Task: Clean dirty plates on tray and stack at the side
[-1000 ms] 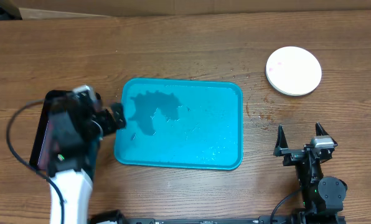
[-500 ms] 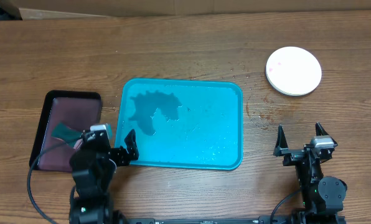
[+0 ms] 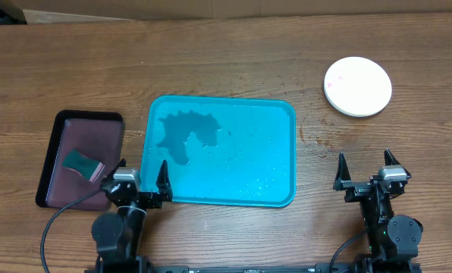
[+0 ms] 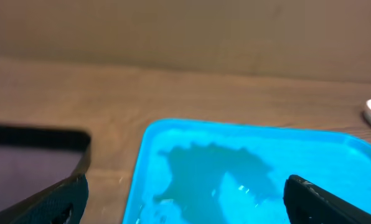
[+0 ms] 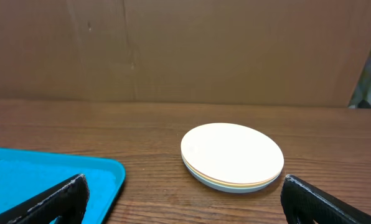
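The cyan rectangular plastic tray (image 3: 241, 163) lies bare but wet. The round plastic plates (image 3: 357, 86) sit stacked near the desk's (image 3: 226, 61) far-right corner. The left hand (image 3: 142, 173) and right hand (image 3: 364, 159) are spread and empty, so the task seems finished.

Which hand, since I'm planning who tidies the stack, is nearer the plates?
Right. In the overhead view, the right hand sits open almost directly below the plates. The left hand is far across, at the near-left corner of the tray.
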You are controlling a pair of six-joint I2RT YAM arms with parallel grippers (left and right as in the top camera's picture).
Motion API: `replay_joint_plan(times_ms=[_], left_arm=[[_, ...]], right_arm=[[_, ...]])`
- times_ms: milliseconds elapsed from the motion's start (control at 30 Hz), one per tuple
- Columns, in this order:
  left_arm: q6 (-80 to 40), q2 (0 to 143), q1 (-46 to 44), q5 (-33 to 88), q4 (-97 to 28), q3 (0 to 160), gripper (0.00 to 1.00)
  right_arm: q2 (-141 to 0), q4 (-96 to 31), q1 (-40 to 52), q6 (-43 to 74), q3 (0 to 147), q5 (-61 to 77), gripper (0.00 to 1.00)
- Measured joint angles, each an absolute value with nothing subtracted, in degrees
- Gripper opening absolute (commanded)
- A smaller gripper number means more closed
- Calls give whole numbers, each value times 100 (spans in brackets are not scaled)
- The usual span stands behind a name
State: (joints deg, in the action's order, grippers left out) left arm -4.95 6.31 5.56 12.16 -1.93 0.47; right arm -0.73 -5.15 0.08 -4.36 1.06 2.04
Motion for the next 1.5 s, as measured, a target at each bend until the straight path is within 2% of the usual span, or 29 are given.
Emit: replay_joint_plan(times_ms=[367,767,1500], left_arm=[[89,89,-228,600,-386,47,100],[169,86,-228,95,-432,47,100],[165,86,-228,58,-436,47,100]], right_arm=[[-73,-515,8,-432,106,207,100],[-73,-517,8,-432,106,207,100],[-73,-515,8,-434,106,207,100]])
